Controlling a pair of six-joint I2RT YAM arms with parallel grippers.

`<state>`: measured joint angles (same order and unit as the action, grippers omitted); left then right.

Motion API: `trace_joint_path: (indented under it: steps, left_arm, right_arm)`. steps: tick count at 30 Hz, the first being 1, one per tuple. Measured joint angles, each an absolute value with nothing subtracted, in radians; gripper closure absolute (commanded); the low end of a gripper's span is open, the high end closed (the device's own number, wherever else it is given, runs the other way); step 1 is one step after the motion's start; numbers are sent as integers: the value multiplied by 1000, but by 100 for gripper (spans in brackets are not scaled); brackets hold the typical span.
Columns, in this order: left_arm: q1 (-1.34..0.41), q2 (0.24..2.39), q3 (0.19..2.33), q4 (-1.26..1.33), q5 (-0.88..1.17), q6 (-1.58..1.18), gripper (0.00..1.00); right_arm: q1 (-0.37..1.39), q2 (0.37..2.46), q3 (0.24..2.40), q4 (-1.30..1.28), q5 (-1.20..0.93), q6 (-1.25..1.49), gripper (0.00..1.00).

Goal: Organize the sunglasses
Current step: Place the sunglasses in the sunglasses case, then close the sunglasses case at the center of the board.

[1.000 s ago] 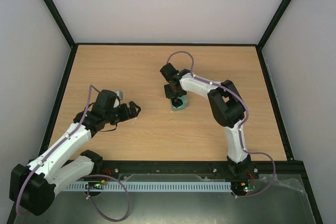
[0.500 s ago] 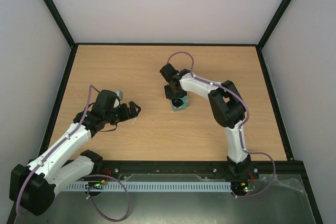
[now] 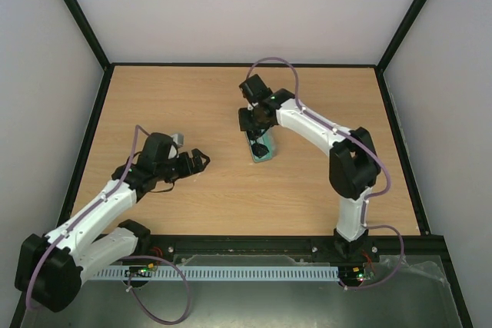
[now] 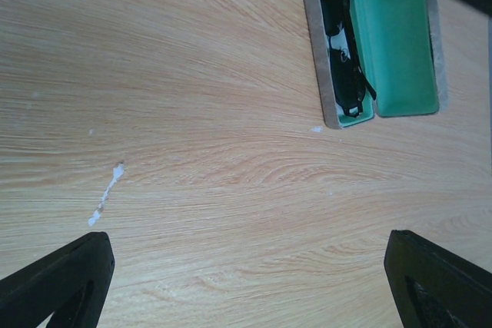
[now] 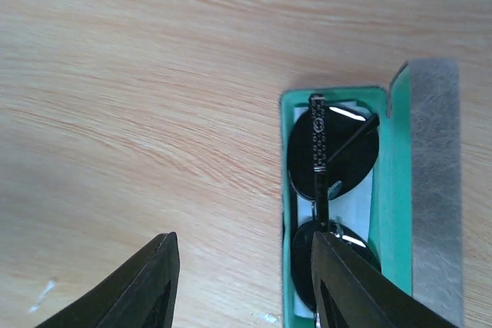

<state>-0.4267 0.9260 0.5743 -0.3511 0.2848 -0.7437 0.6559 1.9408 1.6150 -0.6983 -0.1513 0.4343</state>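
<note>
The black sunglasses [image 5: 332, 155] lie folded inside the open grey case [image 5: 434, 190] with green lining, near the table's middle [image 3: 261, 147]. My right gripper [image 5: 242, 266] hovers open above the case's left edge. Its right finger [image 5: 354, 289] overlaps the lower lens in the wrist view, and mostly bare wood shows between the fingers. From above, the right gripper [image 3: 255, 124] hangs just behind the case. My left gripper [image 3: 198, 162] stands wide open over bare wood to the left. In its wrist view the sunglasses [image 4: 342, 44] and the case [image 4: 396, 36] sit far ahead.
A pale cloth [image 5: 347, 191] shows under the sunglasses inside the case. A white scuff [image 4: 108, 193] marks the wood ahead of the left gripper [image 4: 250, 282]. Black frame rails [image 3: 92, 136] border the table on the left, right and far sides.
My right gripper has opened and drawn up and back from the case, leaving the sunglasses inside. The left arm has shifted slightly right.
</note>
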Motion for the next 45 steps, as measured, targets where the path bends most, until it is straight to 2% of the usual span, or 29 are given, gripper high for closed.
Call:
trace_joint_path:
  steps: [5,13,24,34,36,38,42,45]
  left_arm:
    - [-427,1010,559,-276,315,-756,1]
    - [-439,1124,560,-182,347,-799,1]
    - [-507,1176,560,-106,364,-867,1]
    - [-552,1215,559,-35,350,-905,2]
    - [-556,1222,556,-23,348,-909,7]
    - [-556,1234,554,-10,345,-915,21]
    - [-556,1305,559,45,342,-922,50]
    - [-555,1419,583,81,350,-921,62]
  right_arm:
    - [610,1839,1594,-679,-216,434,51]
    - [465,1711,1428,-636,-304,435,52]
    - [304,1687,1349,-588,-470,466,51]
    - [306,1719,1386,-578,-523,484,51]
    - [306,1719,1391,-576,-525,487,52]
    - [305,1719,1393,-570,-524,488,55]
    - [290,1715,1369,-539,-520,495,72]
    - [250,1705,1305,-502,-531,511,82]
